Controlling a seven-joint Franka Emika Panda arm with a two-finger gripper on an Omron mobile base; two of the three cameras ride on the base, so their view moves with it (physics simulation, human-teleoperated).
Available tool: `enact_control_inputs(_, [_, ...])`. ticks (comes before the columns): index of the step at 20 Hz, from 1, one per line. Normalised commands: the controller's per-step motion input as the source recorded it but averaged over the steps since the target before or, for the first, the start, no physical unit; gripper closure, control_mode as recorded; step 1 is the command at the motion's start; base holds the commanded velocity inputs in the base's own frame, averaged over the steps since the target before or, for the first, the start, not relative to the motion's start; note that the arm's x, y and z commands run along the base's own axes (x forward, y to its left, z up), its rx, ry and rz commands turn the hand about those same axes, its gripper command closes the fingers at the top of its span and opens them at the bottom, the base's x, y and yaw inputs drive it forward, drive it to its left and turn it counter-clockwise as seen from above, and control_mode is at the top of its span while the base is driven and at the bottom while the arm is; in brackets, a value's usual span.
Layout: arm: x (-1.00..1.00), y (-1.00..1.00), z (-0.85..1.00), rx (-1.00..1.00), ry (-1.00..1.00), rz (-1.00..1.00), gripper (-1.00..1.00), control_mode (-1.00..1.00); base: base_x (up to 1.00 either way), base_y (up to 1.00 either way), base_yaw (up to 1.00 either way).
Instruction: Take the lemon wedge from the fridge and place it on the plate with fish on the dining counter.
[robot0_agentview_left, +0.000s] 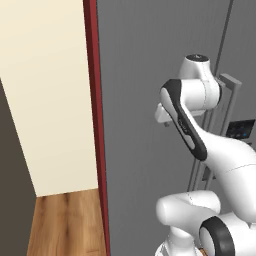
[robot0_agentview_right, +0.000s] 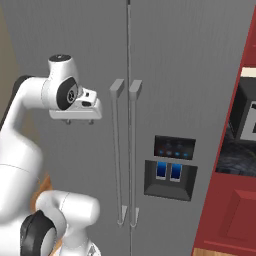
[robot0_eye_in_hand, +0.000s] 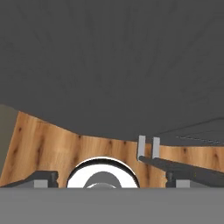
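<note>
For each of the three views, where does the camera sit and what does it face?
Left base view: behind the arm, left; faces the closed fridge; arm at right.
Right base view: behind, right; faces fridge doors, handles, dispenser panel; end effector points down.
Hand view: looks down the fridge front to the wooden floor.
Shared: the fridge.

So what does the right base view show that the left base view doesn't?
Right base view: the dark dispenser panel with blue light, both long vertical bar handles face on, and the hand pointing down, left of them. Left base view: a cream wall and wood floor. Both show the tall grey double-door fridge, shut.
</note>
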Motion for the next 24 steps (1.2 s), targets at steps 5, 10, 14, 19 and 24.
enact_control_inputs(5, [-0.23, -0.14, -0.08, 0.00, 0.00, -0.01, -1.00, -1.00, 0.00, 0.00, 0.00])
enact_control_inputs(10, [0.35, -0.01, 0.00, 0.00, 0.00, -0.03, -1.00, -1.00, 0.00, 0.00, 0.00])
enact_control_inputs(14, [0.00, 0.00, 0.00, 0.00, 0.00, 0.00, -1.00, -1.00, 0.00, 0.00, 0.00])
enact_control_inputs(19, [-0.02, -0.01, 0.00, 0.00, -0.08, 0.00, -1.00, -1.00, 0.00, 0.00, 0.00])
enact_control_inputs(24, [-0.01, 0.00, 0.00, 0.00, -0.02, 0.00, -1.00, 1.00, -0.33, -0.11, 0.00])
